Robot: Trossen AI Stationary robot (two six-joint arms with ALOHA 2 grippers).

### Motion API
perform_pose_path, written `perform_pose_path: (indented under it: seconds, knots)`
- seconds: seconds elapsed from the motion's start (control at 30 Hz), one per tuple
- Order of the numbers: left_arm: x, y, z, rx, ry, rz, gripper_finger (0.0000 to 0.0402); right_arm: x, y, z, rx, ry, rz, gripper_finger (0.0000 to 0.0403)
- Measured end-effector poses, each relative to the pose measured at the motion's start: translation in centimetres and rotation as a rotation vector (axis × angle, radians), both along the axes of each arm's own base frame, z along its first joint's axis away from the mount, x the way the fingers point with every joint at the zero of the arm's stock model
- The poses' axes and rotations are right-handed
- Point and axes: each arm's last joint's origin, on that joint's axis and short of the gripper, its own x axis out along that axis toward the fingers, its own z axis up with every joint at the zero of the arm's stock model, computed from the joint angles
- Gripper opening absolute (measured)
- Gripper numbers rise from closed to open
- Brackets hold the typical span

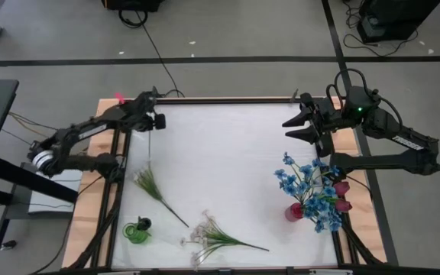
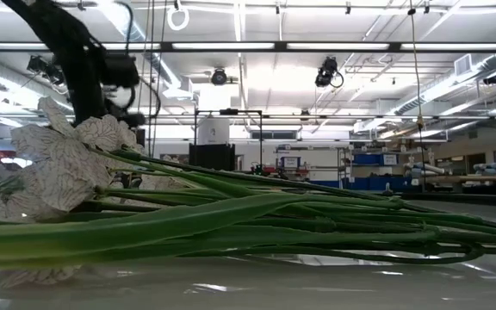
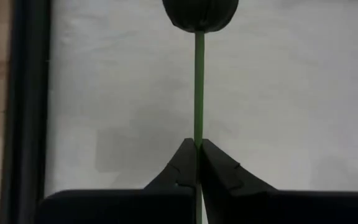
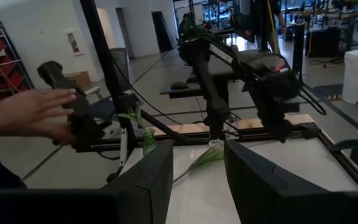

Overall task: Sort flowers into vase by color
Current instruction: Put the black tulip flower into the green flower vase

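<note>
My left gripper (image 3: 198, 144) hangs over the table's far left part (image 1: 153, 116), shut on the thin green stem of a dark, near-black bud flower (image 3: 201, 14). A green vase (image 1: 137, 231) with a dark bud in it stands near the front left. A red vase (image 1: 293, 211) at the right holds blue flowers (image 1: 312, 187) and dark red tulips (image 1: 342, 188). A white flower spray (image 1: 205, 237) lies flat on its stems near the front edge. My right gripper (image 1: 300, 126) waits open and high at the far right. My left gripper pinches the flower's green stem (image 3: 199, 132) between its two fingertips, some way below the bud. The fingers slant down from above and the stem runs on along them. The bud stands beyond the fingertips, and the stem also passes back under the gripper.
A green leafy sprig (image 1: 151, 183) lies on the white cloth (image 1: 228, 153) between my left gripper and the green vase. In the low view the white spray's stems (image 2: 257, 220) fill the foreground. A person's hand (image 4: 30, 115) shows beyond the table's front edge.
</note>
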Motion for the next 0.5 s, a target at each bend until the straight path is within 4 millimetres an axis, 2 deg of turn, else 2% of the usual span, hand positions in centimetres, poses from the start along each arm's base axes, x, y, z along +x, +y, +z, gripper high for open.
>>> perform_pose_path:
  seconds: [0.1, 0.33, 0.5]
  knots:
    - [0.1, -1.7, 2.3, 0.049, -0.049, -0.108, 0.0008, 0.0, 0.0, 0.0, 0.0, 0.0, 0.001, 0.0151]
    - [0.8, -6.5, 9.4, 0.188, -0.16, -0.45, 0.0007, 0.0, 0.0, 0.0, 0.0, 0.0, 0.0, 0.0151]
    - [1.5, -9.7, 12.5, 0.227, -0.208, -0.688, 0.0007, 0.0, 0.0, 0.0, 0.0, -0.001, 0.0, 0.0151]
